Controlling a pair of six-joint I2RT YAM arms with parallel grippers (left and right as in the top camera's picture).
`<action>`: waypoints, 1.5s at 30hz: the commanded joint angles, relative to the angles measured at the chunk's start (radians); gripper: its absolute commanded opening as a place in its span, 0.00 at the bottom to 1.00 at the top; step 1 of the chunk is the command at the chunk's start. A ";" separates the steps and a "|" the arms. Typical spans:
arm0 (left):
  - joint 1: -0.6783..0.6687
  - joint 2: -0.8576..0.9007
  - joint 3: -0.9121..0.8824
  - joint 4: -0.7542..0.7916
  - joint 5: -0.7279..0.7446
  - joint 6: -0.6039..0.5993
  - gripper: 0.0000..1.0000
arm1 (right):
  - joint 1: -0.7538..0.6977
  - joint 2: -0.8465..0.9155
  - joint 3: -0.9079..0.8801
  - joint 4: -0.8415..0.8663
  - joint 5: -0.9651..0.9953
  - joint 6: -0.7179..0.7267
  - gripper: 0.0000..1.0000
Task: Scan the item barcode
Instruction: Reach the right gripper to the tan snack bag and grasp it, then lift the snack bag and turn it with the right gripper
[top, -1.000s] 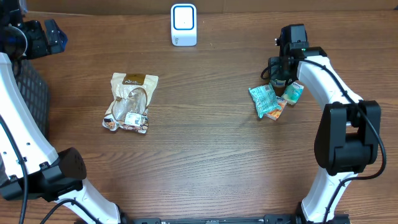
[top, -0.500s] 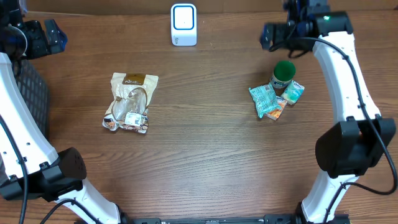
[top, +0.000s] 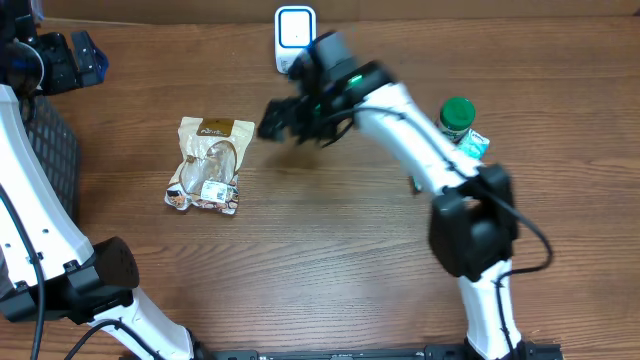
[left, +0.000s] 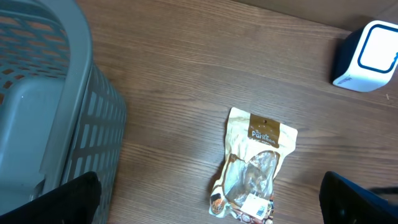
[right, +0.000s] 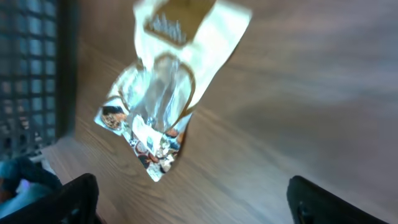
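The item, a clear and gold snack bag, lies flat on the table left of centre, with a white label near its lower end. The white barcode scanner stands at the back edge. My right gripper hovers, blurred, just right of the bag's top, open and empty; its wrist view looks down on the bag. At the far back left my left gripper is raised and open, with the bag and the scanner in its view.
A grey slatted basket stands at the left edge, dark in the overhead view. On the right stand a green-lidded bottle and a teal packet, partly hidden by my right arm.
My right arm left the green-lidded bottle on the right, rose, and swept left across the table to the snack bag. The left arm stayed still.
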 joint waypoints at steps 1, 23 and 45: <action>-0.007 -0.015 0.019 0.000 0.001 0.011 1.00 | 0.071 0.046 -0.012 0.026 0.048 0.124 0.85; -0.007 -0.015 0.019 0.000 0.001 0.011 1.00 | 0.233 0.280 -0.039 0.230 0.091 0.277 0.04; -0.007 -0.015 0.019 0.000 0.001 0.011 1.00 | 0.023 0.062 0.113 -0.416 0.594 -0.253 0.55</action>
